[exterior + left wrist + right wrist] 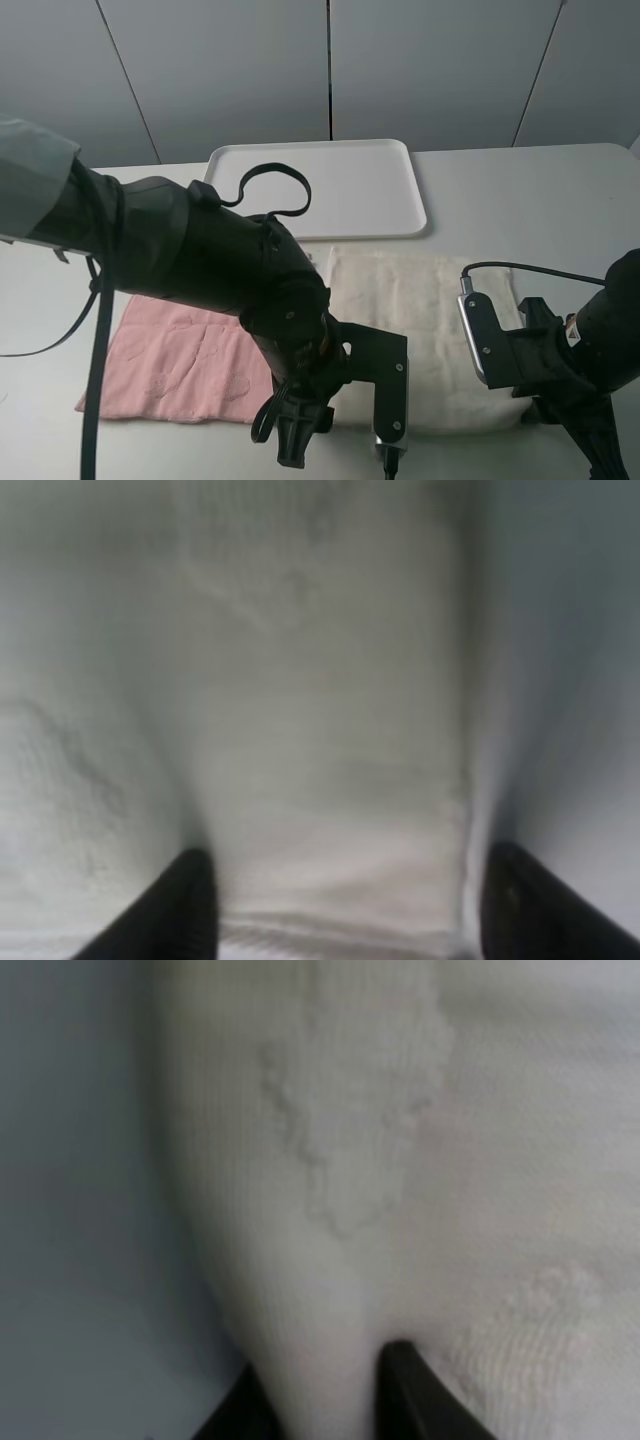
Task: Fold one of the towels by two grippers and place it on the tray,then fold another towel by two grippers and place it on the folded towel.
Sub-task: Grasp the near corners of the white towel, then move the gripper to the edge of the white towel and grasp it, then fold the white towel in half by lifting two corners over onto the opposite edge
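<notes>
A cream-white towel (425, 330) lies flat on the table in front of the white tray (330, 180). A pink towel (180, 365) lies flat to its left. My left gripper (300, 430) is at the white towel's near left corner. In the left wrist view it (355, 905) is open, with its fingertips (190, 900) wide apart astride the white towel's edge (330, 780). My right gripper (535, 395) is at the towel's near right corner. In the right wrist view it (325, 1400) is shut, pinching a raised fold of the white towel (330, 1160).
The tray is empty and stands at the back middle of the grey table (540, 200). A black cable loop (275, 185) from the left arm hangs over the tray's near left part. The left arm's bulk covers part of the pink towel.
</notes>
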Robot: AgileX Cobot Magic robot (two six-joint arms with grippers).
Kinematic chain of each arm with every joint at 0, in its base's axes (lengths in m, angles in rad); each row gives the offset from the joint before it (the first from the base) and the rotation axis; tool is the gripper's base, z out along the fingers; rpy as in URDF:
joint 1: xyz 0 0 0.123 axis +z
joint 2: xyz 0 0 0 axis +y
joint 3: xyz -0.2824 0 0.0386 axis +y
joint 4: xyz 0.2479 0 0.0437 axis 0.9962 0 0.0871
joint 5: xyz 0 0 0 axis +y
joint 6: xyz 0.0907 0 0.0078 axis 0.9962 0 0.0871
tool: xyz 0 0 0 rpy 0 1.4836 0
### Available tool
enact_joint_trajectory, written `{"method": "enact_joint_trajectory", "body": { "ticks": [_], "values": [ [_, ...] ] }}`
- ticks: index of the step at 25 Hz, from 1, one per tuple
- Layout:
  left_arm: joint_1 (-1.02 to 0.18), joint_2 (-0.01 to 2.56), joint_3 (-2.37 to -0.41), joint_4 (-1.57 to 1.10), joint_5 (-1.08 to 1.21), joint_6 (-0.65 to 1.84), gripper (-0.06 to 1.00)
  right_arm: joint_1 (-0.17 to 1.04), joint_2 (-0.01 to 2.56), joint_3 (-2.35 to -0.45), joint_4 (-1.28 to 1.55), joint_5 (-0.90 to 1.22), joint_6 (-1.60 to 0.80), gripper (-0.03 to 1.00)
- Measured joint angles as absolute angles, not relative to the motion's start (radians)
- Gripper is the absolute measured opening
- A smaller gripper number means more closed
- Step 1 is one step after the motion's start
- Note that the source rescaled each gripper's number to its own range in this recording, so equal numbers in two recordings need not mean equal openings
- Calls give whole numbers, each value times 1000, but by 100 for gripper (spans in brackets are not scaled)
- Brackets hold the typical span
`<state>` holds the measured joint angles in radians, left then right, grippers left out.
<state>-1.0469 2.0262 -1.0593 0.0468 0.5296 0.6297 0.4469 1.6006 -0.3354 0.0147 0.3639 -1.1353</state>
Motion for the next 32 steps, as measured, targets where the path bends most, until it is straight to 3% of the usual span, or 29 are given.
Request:
{"method": "enact_joint_trajectory", "body": {
  "ticks": [6,9,11,32],
  "values": [
    [-1047,2026,-1059,59,516,630,22,447,1601,-335,24,362,-1135,21],
    [-1047,2026,-1059,62,516,630,2,447,1597,-334,49,350,-1133,7],
    [-1047,2026,-1059,63,516,630,0,447,1585,-331,80,348,-1127,2],
    [-1047,1913,-1067,24,470,383,0,447,1334,-322,175,479,-738,1]
  ]
}}
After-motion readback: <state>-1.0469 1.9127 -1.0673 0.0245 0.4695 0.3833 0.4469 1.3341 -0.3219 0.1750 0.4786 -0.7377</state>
